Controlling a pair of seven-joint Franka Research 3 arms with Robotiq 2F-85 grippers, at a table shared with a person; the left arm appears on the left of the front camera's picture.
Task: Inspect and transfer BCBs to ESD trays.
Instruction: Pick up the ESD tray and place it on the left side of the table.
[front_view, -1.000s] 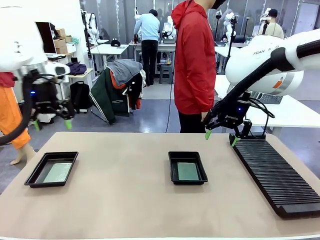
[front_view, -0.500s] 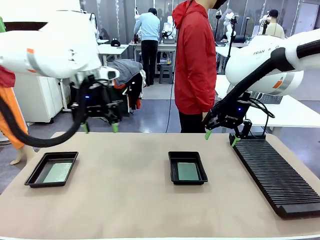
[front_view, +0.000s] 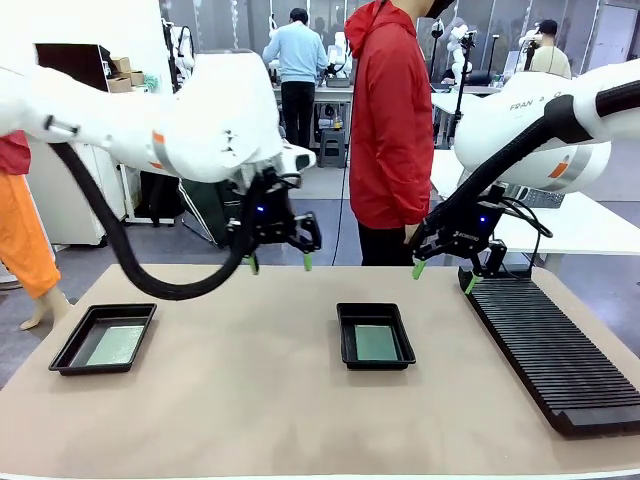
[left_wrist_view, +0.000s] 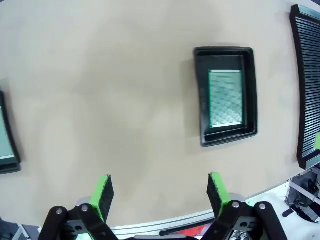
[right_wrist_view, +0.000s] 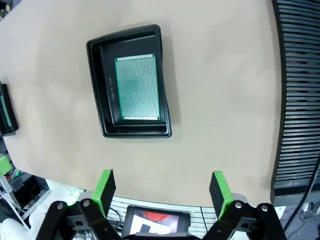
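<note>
Left gripper now swung in from far left to above table's far edge, jaws wide, empty. Right gripper unmoved by rack, jaws wide, empty. BCBs seated in both trays; transfer still under way.

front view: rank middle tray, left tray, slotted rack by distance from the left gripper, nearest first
From the left gripper, hovering open above the far side of the table:
1. Middle ESD tray, holding a board, just to its right and nearer the camera.
2. Left ESD tray, holding a board, at the table's left end.
3. Black slotted rack, along the right edge, beneath the right gripper.
</note>
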